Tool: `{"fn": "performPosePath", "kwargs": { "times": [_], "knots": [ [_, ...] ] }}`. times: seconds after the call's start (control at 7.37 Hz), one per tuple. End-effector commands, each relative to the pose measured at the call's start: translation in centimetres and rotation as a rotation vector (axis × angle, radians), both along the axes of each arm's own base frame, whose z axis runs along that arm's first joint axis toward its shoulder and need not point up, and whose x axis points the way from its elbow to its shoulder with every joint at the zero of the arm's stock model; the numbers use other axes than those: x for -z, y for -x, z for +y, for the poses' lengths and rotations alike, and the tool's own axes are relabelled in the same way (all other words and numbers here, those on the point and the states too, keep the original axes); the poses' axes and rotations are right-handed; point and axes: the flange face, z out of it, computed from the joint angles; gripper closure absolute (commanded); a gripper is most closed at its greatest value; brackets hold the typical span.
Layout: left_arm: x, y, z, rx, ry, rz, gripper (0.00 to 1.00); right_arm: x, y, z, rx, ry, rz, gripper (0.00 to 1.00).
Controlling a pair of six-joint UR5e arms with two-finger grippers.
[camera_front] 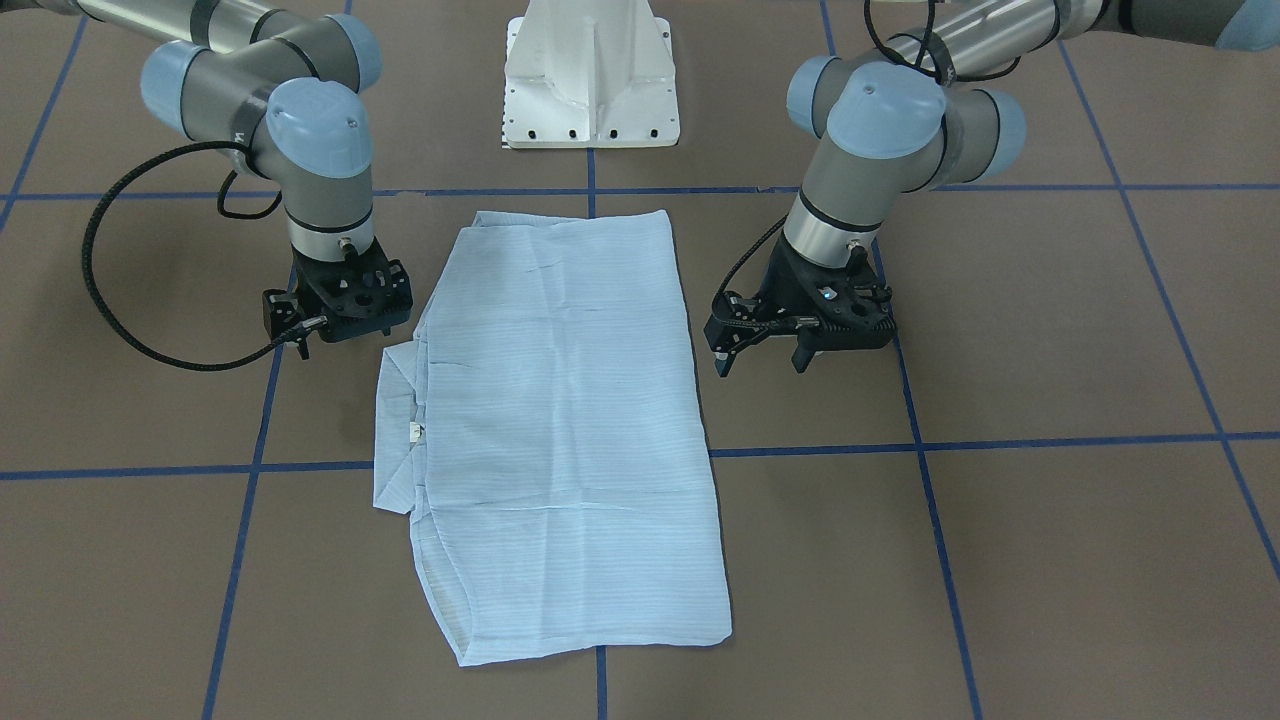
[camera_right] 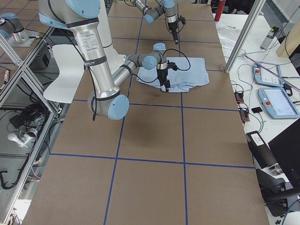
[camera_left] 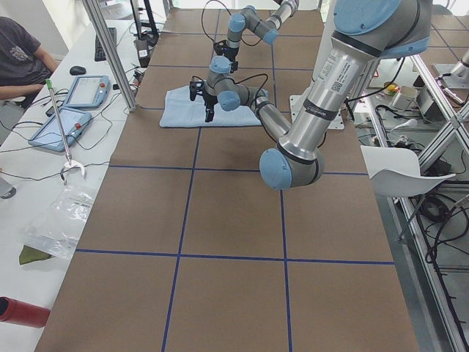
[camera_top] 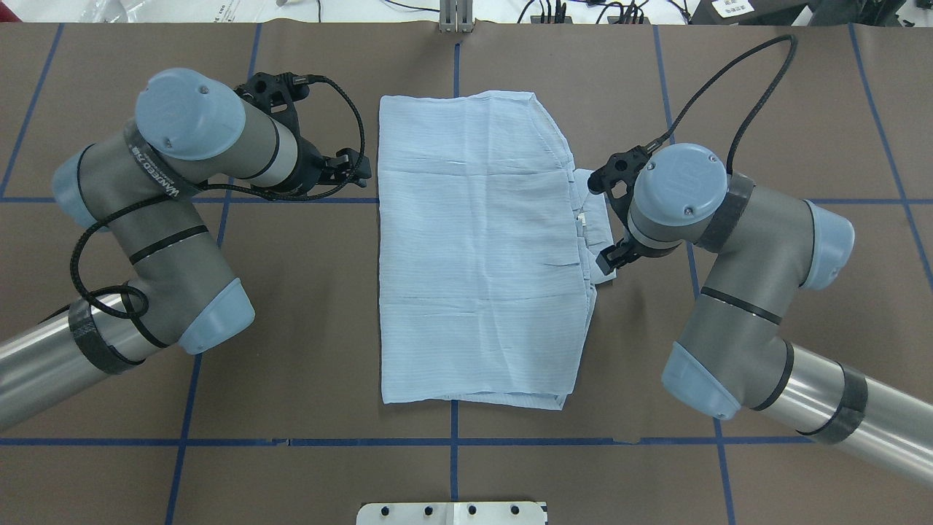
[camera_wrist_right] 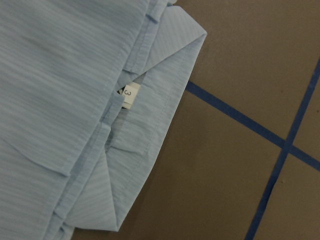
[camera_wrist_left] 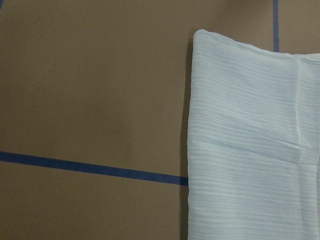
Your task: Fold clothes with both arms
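The pale blue striped shirt (camera_front: 560, 400) lies folded into a long flat rectangle in the middle of the brown table, also in the overhead view (camera_top: 481, 255). Its collar (camera_front: 395, 430) with a white size tag sticks out on my right arm's side and shows in the middle of the right wrist view (camera_wrist_right: 145, 145). My left gripper (camera_front: 762, 362) hovers open and empty just beside the shirt's plain long edge (camera_wrist_left: 192, 125). My right gripper (camera_front: 338, 338) hovers beside the collar, empty; one finger (camera_front: 300, 347) shows off-centre, so it looks open. No fingers show in the wrist views.
The white pedestal base (camera_front: 590, 80) stands behind the shirt. Blue tape lines (camera_front: 1000, 440) cross the brown table. A side bench holds tablets (camera_left: 88, 92), with an operator (camera_left: 22, 51) seated there. Bare table lies on both outer sides of the arms.
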Motion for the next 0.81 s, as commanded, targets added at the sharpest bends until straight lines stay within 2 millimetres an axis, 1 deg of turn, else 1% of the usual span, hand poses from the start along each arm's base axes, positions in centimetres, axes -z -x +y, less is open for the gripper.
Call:
{"fn": "performPosePath", "kwargs": {
  "times": [0.0,0.14,0.27,0.41,0.54,0.68],
  "knots": [
    [-0.2,0.0,0.0,-0.003,-0.003,-0.004,0.00,3.9,0.4,-1.3,-0.008,-0.021,-0.053,0.00],
    [0.1,0.2,0.2,-0.002,-0.007,0.002,0.00,4.6,0.4,-0.6,0.021,0.013,-0.095,0.00],
    [1.1,-0.3,1.4,-0.009,0.006,0.028,0.00,5.7,-0.7,0.5,0.037,0.047,-0.152,0.00],
    [2.2,-3.0,5.1,-0.019,0.085,0.080,0.00,6.0,-1.7,1.7,0.018,0.106,-0.194,0.00],
    [3.4,-5.6,9.0,-0.038,0.157,0.124,0.00,6.7,-2.2,2.6,-0.005,0.168,-0.234,0.00],
    [3.0,-7.9,12.2,-0.046,0.228,0.134,0.00,7.0,-2.4,3.0,-0.021,0.200,-0.252,0.00]
  ]
}}
